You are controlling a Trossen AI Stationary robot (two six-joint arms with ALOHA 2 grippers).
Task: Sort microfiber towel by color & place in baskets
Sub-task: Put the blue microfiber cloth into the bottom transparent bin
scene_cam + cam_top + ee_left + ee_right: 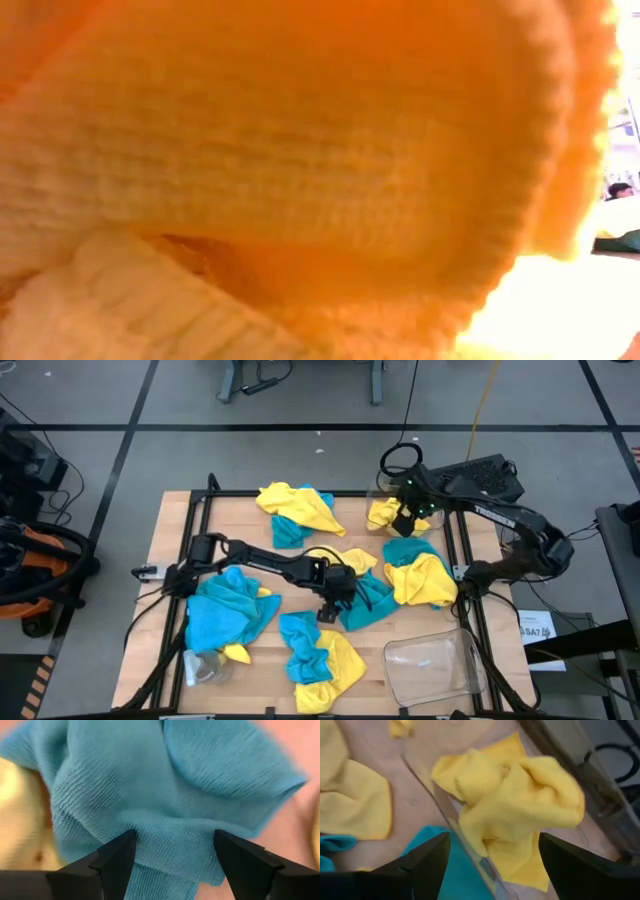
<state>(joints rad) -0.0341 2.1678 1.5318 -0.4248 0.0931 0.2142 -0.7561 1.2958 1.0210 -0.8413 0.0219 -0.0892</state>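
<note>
The table point(170, 525) carries the whole job: yellow and turquoise towels lie scattered across it in mixed heaps, so most of the sorting is plainly not yet done. A big blue-and-yellow heap point(228, 610) sits at the near left, another pile point(298, 510) lies at the far middle, and a third point(320, 658) is near the front edge.

Two clear baskets stand on the right side. The near one point(432, 665) looks empty. The far one point(385, 500), hard to make out from above, holds a crumpled yellow towel point(512, 805), and I take it to be the yellow bin.

The right gripper point(412, 520) hangs over that far basket with its fingers spread apart and nothing between them; the yellow towel lies loose below, so it seems to have been let go there on purpose.

The left gripper point(175, 852) reaches to the middle of the table, its fingers parted wide on either side of a turquoise towel point(165, 795), pressed down onto a fold but not yet closed on it. That reads as lining up a pick of a blue cloth, probably for the near basket.

The level camera sees mostly yellow cloth point(300, 150) right against it.
</note>
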